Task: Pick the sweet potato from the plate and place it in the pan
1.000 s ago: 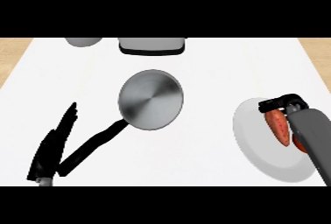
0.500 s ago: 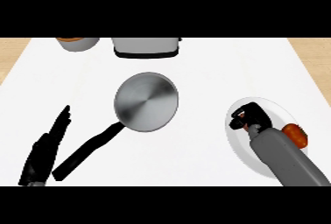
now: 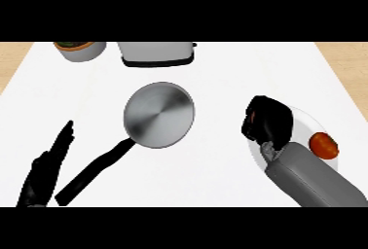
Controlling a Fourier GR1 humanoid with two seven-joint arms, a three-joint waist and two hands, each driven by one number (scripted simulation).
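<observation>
**Pick made: sweet potato held in the right hand**

The right hand (image 3: 267,121) hung over the 9 o'clock side of the plate (image 3: 302,125); it was clenched on the sweet potato. Another item (image 3: 325,145) lay on the plate at 4 o'clock from that hand, beside the forearm. The next move likely called for carrying the sweet potato toward 9 o'clock to the pan (image 3: 159,114). The counter (image 3: 215,73) offered open room between plate and pan, and its edge showed at 2 o'clock of the plate. The left hand (image 3: 45,172) rested released at 8 o'clock of the pan.
</observation>
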